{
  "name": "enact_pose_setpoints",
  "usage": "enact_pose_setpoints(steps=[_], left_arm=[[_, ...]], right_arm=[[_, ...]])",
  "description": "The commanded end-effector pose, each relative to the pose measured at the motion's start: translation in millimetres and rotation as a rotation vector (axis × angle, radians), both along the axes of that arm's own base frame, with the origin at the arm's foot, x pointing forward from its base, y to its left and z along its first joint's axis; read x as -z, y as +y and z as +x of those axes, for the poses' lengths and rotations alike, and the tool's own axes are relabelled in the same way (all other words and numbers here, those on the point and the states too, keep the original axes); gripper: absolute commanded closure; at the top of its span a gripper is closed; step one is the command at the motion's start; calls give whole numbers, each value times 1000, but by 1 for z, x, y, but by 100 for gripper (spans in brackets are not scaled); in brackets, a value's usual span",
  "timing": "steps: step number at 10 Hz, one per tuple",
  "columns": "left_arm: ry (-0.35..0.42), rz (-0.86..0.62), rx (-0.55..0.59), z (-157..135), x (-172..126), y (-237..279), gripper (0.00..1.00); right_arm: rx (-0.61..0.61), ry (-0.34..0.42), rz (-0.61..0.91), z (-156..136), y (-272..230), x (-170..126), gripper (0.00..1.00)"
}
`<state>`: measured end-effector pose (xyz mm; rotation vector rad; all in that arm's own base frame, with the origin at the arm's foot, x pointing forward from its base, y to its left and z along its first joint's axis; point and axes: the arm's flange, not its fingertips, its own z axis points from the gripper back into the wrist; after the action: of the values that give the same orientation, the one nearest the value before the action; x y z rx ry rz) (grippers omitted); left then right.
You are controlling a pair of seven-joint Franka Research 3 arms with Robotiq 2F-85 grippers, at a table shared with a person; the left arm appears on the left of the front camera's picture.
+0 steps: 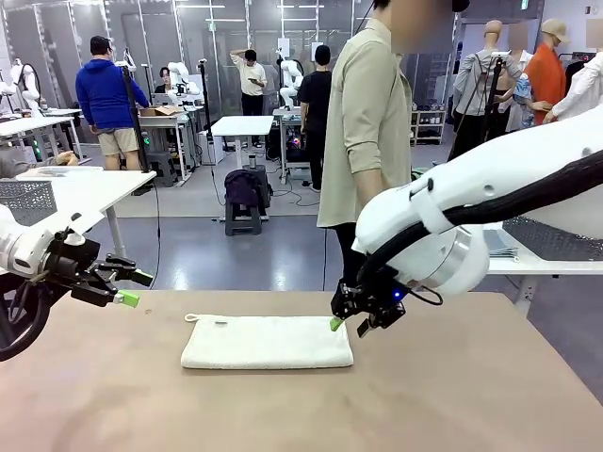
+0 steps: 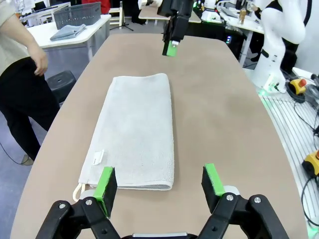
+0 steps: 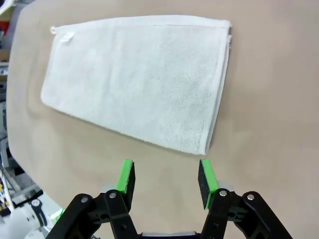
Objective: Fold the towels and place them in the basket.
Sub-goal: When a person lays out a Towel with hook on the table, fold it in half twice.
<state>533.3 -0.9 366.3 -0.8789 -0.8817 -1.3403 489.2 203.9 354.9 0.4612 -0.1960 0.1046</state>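
The left end effector, spread wide and empty, hovers off the short end of the off-white, folded rectangular terry-cloth towel that carries the loop and label. The right end effector, also spread and holding nothing, hangs low by the towel's opposite short end. The towel lies flat on the tan desk. A person stands beyond the towel's far edge.

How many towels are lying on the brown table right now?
1: an off-white terry-cloth towel, folded, lying flat mid-way along the brown table, its corner loop toward the robot's left.
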Motion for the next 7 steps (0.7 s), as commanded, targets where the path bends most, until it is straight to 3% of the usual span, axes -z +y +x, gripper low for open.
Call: enact_pose_setpoints(steps=[1,7], left_arm=[[-3,-2,-2,-3,-2,1,13],[-3,-2,-2,-3,-2,1,13]], right_arm=[[84,53,-74,19,22,0,35],[180,-11,-214,53,44,32,35]])
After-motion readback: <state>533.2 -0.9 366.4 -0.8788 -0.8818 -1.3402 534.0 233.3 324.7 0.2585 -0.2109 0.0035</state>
